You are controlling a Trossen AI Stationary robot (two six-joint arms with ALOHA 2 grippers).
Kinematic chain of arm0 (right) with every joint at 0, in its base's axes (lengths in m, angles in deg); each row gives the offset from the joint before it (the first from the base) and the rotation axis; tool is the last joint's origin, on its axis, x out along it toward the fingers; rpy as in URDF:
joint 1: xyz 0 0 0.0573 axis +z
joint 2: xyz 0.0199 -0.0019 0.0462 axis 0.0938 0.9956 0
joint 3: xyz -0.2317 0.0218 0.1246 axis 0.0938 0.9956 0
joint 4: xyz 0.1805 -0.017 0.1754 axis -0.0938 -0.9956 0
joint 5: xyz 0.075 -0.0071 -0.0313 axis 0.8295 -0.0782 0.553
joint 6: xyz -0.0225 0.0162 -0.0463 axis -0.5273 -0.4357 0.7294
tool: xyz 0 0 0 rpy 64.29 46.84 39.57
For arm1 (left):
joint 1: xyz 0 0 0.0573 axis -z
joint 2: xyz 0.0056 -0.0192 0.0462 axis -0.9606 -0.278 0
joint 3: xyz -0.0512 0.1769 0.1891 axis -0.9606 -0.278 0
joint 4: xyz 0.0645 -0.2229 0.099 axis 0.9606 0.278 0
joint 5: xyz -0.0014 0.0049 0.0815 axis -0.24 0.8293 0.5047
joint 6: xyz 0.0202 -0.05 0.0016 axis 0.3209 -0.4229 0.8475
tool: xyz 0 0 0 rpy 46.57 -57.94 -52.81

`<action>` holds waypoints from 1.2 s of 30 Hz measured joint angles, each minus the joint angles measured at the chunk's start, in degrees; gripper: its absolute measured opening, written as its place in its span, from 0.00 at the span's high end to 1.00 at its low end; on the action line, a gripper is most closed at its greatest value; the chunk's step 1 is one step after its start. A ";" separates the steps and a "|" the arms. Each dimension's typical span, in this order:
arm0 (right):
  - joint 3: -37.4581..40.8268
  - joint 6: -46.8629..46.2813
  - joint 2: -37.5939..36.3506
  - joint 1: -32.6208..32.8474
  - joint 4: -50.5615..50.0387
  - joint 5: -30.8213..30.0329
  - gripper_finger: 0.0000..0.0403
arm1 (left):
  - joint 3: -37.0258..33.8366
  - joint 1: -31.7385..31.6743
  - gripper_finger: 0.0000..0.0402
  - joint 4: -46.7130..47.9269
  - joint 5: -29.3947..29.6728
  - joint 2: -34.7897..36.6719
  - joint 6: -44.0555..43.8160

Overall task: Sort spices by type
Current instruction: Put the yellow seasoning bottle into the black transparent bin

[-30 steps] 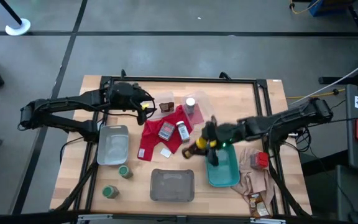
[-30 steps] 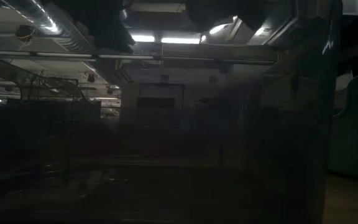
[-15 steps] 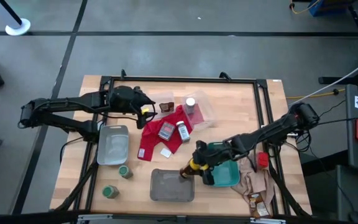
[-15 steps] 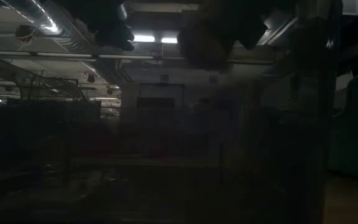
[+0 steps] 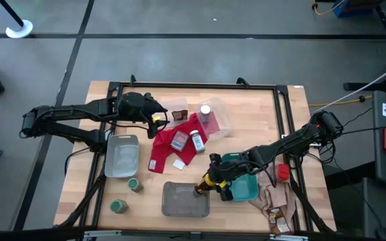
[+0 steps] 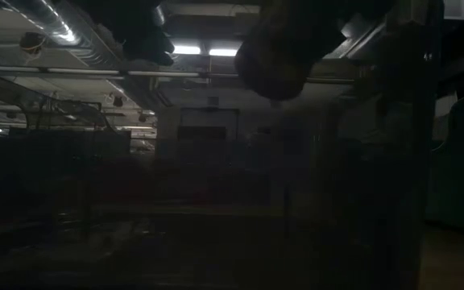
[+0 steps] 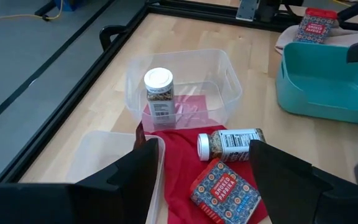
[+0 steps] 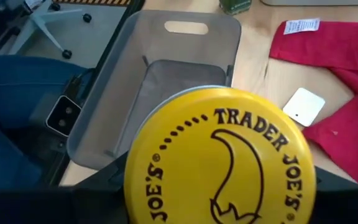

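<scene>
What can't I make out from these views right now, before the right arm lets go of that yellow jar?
- Right gripper fingers: the yellow jar fills the right wrist view, and they are too small in the high view.
- Grey tray: its near part is hidden behind the jar in the right wrist view.
- Low view: too dark to show the table or spices.
- Left gripper: open over the red cloth, whose near part is cut off in the left wrist view.

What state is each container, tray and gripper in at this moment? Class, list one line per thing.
Yellow-labelled jar: held by the right gripper over the grey tray's edge.
Grey tray: empty.
Teal tray: upright, empty.
Clear tray: holds one upright white-capped bottle.
Second white-capped bottle: lying on the red cloth.
Red tin: lying flat on the cloth.
Left gripper: fingers open, empty.
</scene>
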 joint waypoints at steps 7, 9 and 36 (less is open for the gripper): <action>0.00 4.13 3.29 -0.04 3.58 3.38 0.45 | 0.00 0.00 0.41 0.03 0.00 0.00 -0.40; -0.40 5.14 4.40 -0.04 3.83 3.98 0.45 | 0.00 0.00 0.41 0.01 0.00 0.00 -0.53; -5.14 12.90 8.11 -0.07 -6.60 3.95 0.45 | 0.00 0.00 0.41 -0.02 0.00 0.00 -0.71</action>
